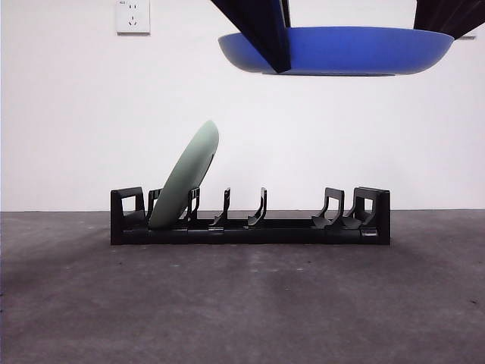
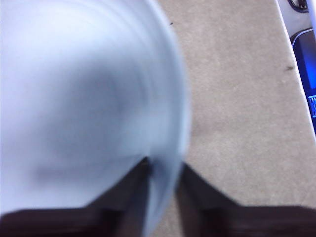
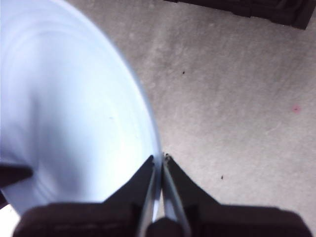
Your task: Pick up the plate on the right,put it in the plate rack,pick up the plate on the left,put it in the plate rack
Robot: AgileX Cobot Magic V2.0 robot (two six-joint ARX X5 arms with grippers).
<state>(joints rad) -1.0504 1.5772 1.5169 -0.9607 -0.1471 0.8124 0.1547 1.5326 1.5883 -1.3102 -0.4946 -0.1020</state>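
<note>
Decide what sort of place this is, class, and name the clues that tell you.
Probably a robot test bench rather than a kitchen: a bare grey table, a plain white wall with two sockets, and only a plate rack set out.

A bare lab bench: grey tabletop (image 1: 242, 303), white wall (image 1: 68, 121), wall sockets (image 1: 132, 16).
</note>
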